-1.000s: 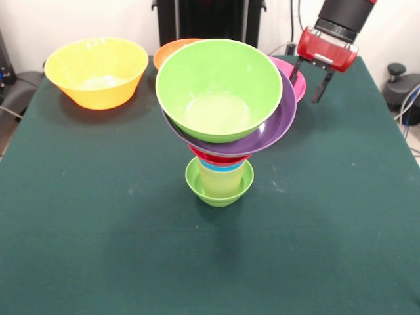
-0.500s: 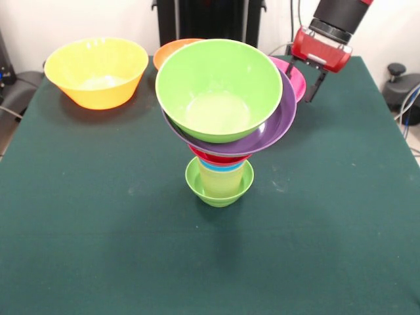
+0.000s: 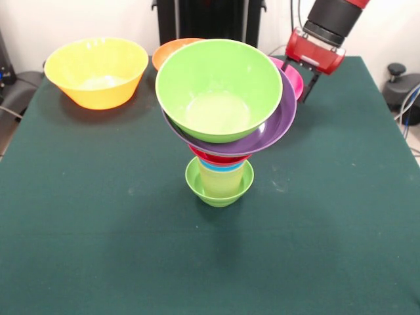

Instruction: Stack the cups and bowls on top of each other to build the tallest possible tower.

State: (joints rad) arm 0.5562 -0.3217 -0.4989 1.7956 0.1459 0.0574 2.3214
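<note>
On the left, the big yellow bowl [image 3: 96, 71] sits alone on the worktop [image 3: 98, 236], not stacked yet. Next comes the orange bowl [image 3: 172, 50], peeking out behind my tower [image 3: 222, 125], also waiting. My tower stands in the middle. The small lime-green bowl [image 3: 219, 187] is at the bottom, then cups and a red rim, then the purple bowl [image 3: 275, 128], and the big green bowl [image 3: 219, 88] on top. It leans a little, I think. On the right, my gripper [image 3: 298, 79] is spread around the pink bowl's [image 3: 293, 80] edge. Three bowls are left.
</note>
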